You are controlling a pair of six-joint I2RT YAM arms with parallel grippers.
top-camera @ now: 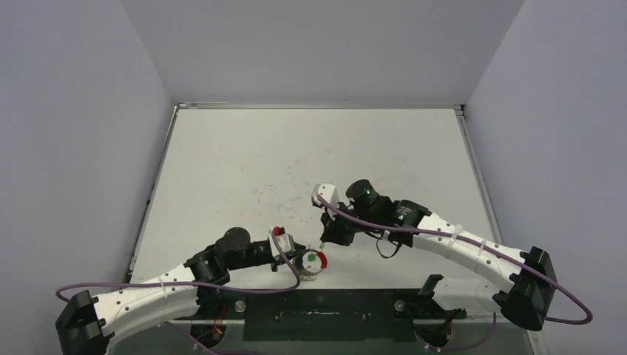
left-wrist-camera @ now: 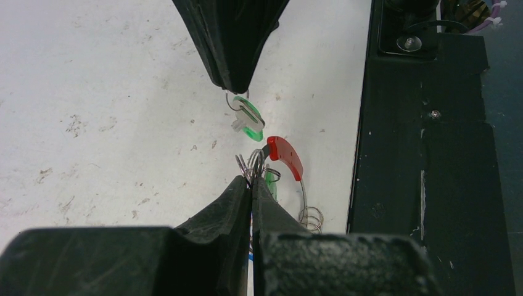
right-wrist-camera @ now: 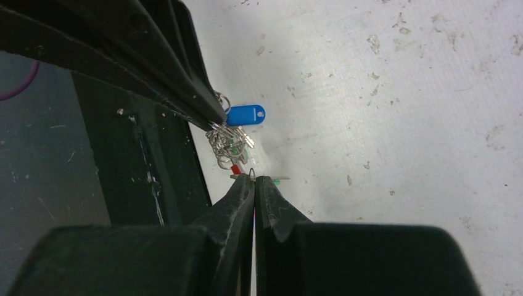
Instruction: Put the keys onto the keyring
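My left gripper is shut on the silvery coil of the keyring, just left of its red section. Directly across from it, my right gripper is shut on the small wire loop of a green key, which hangs under its tip close to the red section. In the right wrist view the bunched keyring hangs from the left fingers, with a blue key beside it. From above, the keyring sits between both grippers near the table's front edge. Another green key lies against the coil.
The black base plate of the arms runs along the near edge, right beside the keyring. The white table stretches away behind the grippers, with grey walls on three sides.
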